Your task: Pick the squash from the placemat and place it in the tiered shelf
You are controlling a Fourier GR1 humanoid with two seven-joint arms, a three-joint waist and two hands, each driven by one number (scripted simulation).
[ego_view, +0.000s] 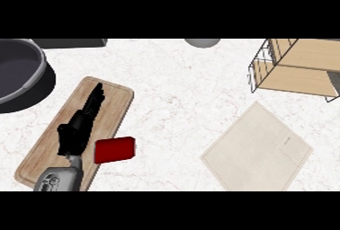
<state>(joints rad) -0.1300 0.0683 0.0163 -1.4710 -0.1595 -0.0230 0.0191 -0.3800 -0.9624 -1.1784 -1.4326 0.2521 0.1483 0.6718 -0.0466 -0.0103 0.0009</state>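
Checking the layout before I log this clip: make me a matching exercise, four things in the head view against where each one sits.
Things:
1. cutting board
2. placemat
3. tiered shelf
4. red block

Places:
A. upper right corner
B. lower right, lying flat with nothing on it
C. left side, under the left hand
D. at the board's right edge

Pairs: 1-C, 2-B, 3-A, 4-D

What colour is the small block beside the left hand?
Red; the block shows best in the head view.
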